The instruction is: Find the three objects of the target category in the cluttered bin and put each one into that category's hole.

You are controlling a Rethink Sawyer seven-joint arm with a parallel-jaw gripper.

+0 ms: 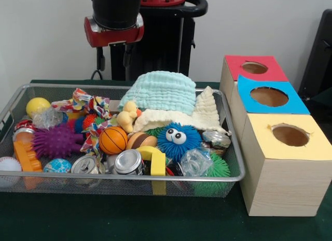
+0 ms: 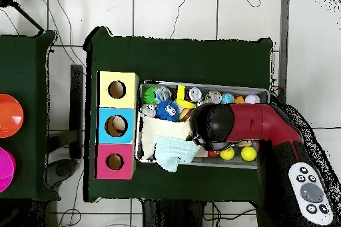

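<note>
My gripper point(image 1: 114, 60) hangs open and empty above the back left of the wire bin point(image 1: 129, 177), clear of everything in it. The bin holds a basketball point(image 1: 112, 140), a toy hamburger point(image 1: 141, 141), a yellow ball point(image 1: 38, 106), a baseball point(image 1: 9, 166), a purple spiky ball point(image 1: 56, 141), a blue furry ball with eyes point(image 1: 178, 140), two cans point(image 1: 128, 161), a duck plush point(image 1: 127, 116), a mint cloth point(image 1: 161, 90) and a cream cloth point(image 1: 205, 114). In the overhead view the arm point(image 2: 220, 123) covers the bin's point(image 2: 200, 84) middle and hides the gripper.
Beside the bin stand three boxes with round holes in coloured tops: red point(image 1: 254, 68), blue point(image 1: 269, 96), yellow point(image 1: 290, 135). Overhead they show as yellow point(image 2: 116, 90), blue point(image 2: 116, 126), red point(image 2: 114, 162). Orange point(image 2: 8, 114) and pink point(image 2: 3, 171) discs lie on another table.
</note>
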